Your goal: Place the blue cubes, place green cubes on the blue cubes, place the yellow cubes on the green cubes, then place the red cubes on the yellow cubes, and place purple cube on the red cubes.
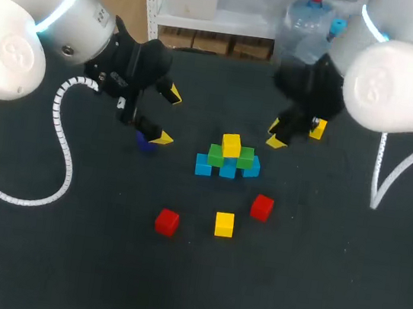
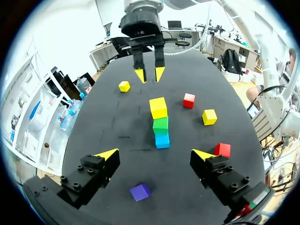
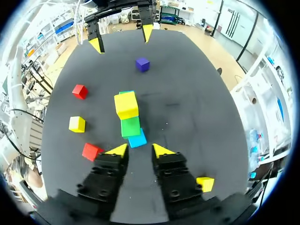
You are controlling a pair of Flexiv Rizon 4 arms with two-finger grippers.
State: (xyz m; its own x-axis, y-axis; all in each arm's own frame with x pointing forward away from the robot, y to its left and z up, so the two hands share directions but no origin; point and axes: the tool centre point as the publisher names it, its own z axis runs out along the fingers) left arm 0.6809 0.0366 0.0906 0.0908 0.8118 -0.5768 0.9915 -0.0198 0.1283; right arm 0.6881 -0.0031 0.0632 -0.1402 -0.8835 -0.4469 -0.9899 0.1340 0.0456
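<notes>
1. Centrally on the dark table surface (image 1: 325,294) stands the reference landmark, a pyramid of small plastic cubes (image 1: 229,158).
   - Its base is a row of three blue cubes (image 1: 203,166).
   - Two green cubes (image 1: 216,154) rest on that row.
   - One top yellow cube (image 1: 231,144) rests on the green pair.
2. The left gripper (image 1: 167,117) is on the left side of the pyramid, well apart from it. Its jaws are spread wide and grip nothing.
3. A small purple plastic cube (image 2: 140,191) lies on the table under the left gripper, also left of the pyramid. In the left wrist view it sits between the two fingers and is clear of both.
4. The right gripper (image 3: 140,150) is near the pyramid, to its right and slightly behind it. Its jaws stand a narrow gap apart and grip nothing. In the right wrist view the pyramid is just ahead of the fingertips.
5. A rear yellow cube (image 1: 318,129) lies just beside the right gripper, on the side away from the pyramid.
6. Three loose cubes lie in front of the pyramid, apart from it and from one another.
   - The near red cube (image 1: 261,207) is at front right and is the closest to the pyramid.
   - The front yellow cube (image 1: 224,224) is directly in front.
   - The far red cube (image 1: 167,221) is at front left.
</notes>
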